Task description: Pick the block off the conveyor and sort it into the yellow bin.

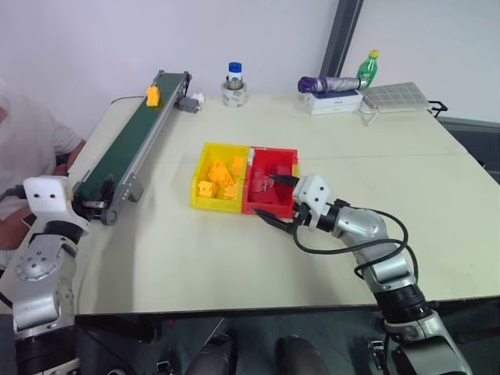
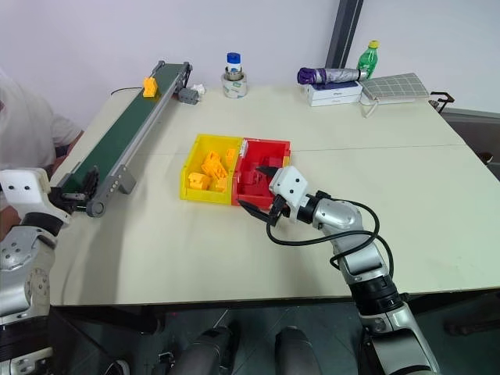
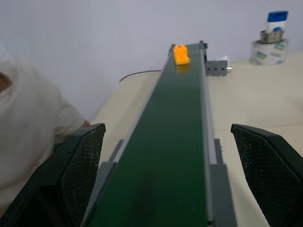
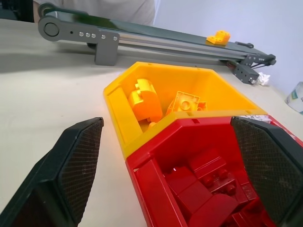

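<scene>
Pick not started — the block (image 1: 152,95) sits on the far end of the conveyor (image 1: 129,144), untouched, well apart from both grippers. Everything is left: grasp, carry, drop into the yellow bin (image 1: 201,176).

Table (image 1: 351,156): flat, matte cream top. Conveyor: long narrow belt, dark green and smooth, grey metal side rails, roller at the near end. Bins: two low-walled rectangular plastic trays joined side by side, glossy — the yellow one already holds a heap of yellow bricks (image 1: 219,178), the red bin (image 1: 285,156) holds red bricks (image 4: 208,184).

Left gripper (image 3: 170,156) is at the near end of the conveyor, looking along the belt, fingers spread wide, nothing between them; pads (image 3: 83,161) are black with a fine mesh texture. Right gripper (image 1: 275,199) hovers at the near edge of the red bin, also wide open and empty.

Block: small, chunky yellow-orange plastic brick, stepped top, hard and smooth — my guess is it'll take a simple pinch across its sides.
</scene>
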`<state>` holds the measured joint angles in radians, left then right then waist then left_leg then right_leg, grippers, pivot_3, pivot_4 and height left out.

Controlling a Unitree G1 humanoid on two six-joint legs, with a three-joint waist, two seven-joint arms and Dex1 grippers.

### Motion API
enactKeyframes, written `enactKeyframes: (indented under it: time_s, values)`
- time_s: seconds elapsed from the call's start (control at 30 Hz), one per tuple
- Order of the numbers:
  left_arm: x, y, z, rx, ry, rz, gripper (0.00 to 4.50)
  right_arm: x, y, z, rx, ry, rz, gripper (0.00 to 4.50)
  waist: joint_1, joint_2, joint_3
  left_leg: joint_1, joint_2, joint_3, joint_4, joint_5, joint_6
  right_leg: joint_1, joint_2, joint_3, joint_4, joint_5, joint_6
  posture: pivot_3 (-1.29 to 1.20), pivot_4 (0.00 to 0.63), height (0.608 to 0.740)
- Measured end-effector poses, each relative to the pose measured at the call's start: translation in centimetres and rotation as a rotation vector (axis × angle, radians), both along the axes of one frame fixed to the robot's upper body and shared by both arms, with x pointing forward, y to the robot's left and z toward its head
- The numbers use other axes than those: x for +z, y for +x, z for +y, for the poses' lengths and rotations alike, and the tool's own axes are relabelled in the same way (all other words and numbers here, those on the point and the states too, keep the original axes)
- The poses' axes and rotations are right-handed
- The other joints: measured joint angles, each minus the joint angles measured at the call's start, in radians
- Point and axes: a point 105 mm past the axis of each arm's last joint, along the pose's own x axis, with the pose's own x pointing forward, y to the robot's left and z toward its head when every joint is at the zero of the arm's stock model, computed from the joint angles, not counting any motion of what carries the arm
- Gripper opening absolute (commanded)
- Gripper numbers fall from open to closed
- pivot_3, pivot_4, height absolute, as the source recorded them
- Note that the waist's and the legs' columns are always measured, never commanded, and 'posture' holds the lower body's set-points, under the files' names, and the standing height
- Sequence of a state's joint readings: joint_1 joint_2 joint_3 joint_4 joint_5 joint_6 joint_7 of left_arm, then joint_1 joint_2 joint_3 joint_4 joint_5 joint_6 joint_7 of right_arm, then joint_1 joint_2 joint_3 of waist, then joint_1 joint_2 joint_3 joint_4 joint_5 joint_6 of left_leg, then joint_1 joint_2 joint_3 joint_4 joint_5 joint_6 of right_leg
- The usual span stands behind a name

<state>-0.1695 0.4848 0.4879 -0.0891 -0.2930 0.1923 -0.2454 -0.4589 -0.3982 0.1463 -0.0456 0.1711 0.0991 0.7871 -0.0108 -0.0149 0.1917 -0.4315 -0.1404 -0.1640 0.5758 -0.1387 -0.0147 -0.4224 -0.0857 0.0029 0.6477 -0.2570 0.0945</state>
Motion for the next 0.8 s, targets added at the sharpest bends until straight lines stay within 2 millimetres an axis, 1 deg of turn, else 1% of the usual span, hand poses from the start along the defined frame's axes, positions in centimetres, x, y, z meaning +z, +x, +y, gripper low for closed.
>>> enactKeyframes:
  time_s: [0.27,0.57,0.8]
  values:
    - [-0.5,0.2,0.5,0.02,-0.012,0.014,4.48,0.1,0.0,0.1,0.006,0.005,-0.008,4.5,0.0,0.0,0.0,0.0,0.0,0.0,0.0,0.0,0.0,0.0,0.0,0.0,0.0,0.0,0.0,0.0,0.15,0.74]
    - [-0.2,0.4,0.5,0.018,-0.011,0.004,4.48,0.4,0.0,0.3,0.007,0.017,-0.021,4.5,0.0,0.0,0.0,0.0,0.0,0.0,0.0,0.0,0.0,0.0,0.0,0.0,0.0,0.0,0.0,0.0,0.15,0.74]
    - [0.3,1.0,0.6,0.029,-0.023,-0.008,4.48,0.5,0.1,0.3,-0.003,0.024,-0.024,4.5,0.0,0.0,0.0,0.0,0.0,0.0,0.0,0.0,0.0,0.0,0.0,0.0,0.0,0.0,0.0,0.0,0.15,0.74]
